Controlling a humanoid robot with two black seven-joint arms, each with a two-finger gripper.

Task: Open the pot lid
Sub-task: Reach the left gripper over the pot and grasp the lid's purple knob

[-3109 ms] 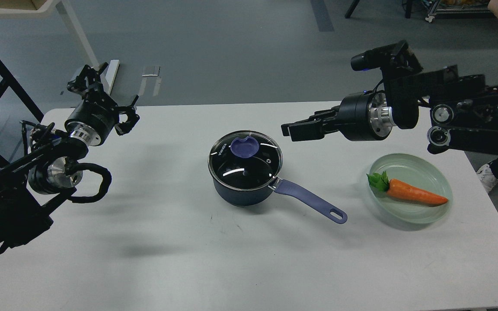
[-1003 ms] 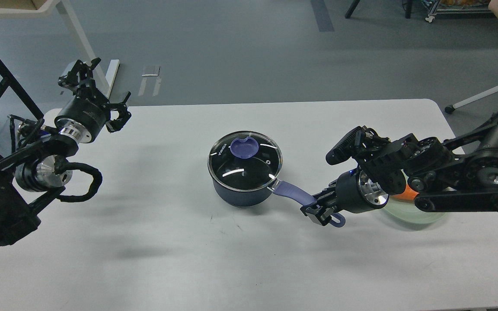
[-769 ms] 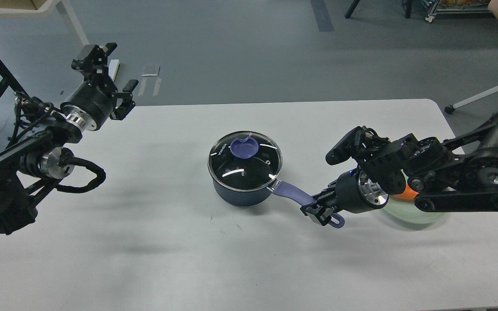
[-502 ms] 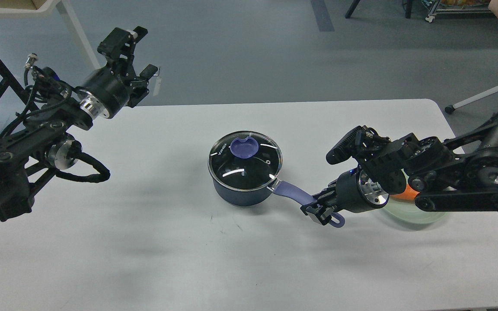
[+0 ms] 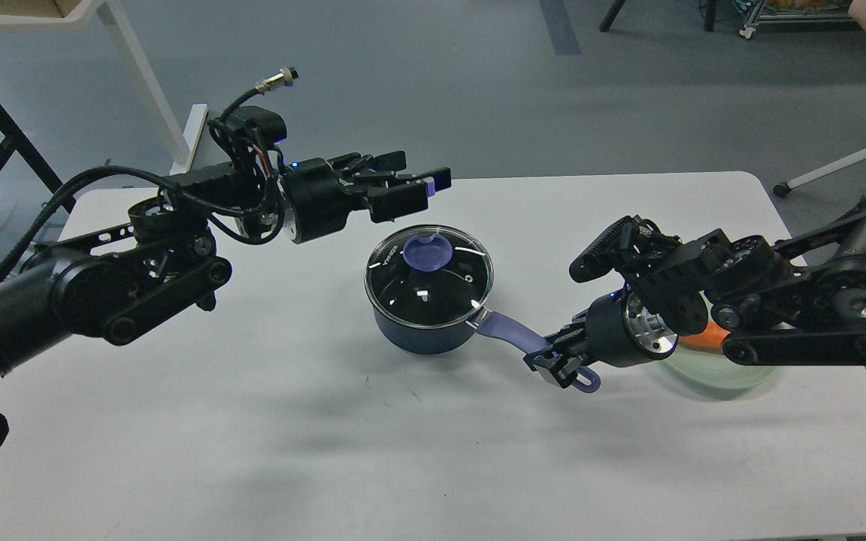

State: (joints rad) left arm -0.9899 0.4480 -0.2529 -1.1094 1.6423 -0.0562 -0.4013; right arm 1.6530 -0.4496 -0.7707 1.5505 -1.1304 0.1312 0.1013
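Observation:
The dark navy pot [image 5: 422, 330] stands mid-table with the glass lid [image 5: 428, 278] on it; the purple-blue knob [image 5: 425, 252] sits toward the lid's far side. The pot's lavender handle [image 5: 512, 336] points right and toward me. My right gripper [image 5: 555, 364] is shut on the handle near its end. My left gripper [image 5: 418, 188] is open and empty, raised just beyond and above the lid's far rim, fingers pointing right.
A pale green glass dish [image 5: 711, 372] with an orange carrot [image 5: 700, 338] lies under my right arm, mostly hidden. The white table [image 5: 328, 421] has its far edge just behind the left gripper. A chair base stands on the floor at the right.
My left arm has swung from the table's far left corner rightward to just above the lid's far rim. My right gripper has come down and closed on the handle; the pot has shifted very slightly.

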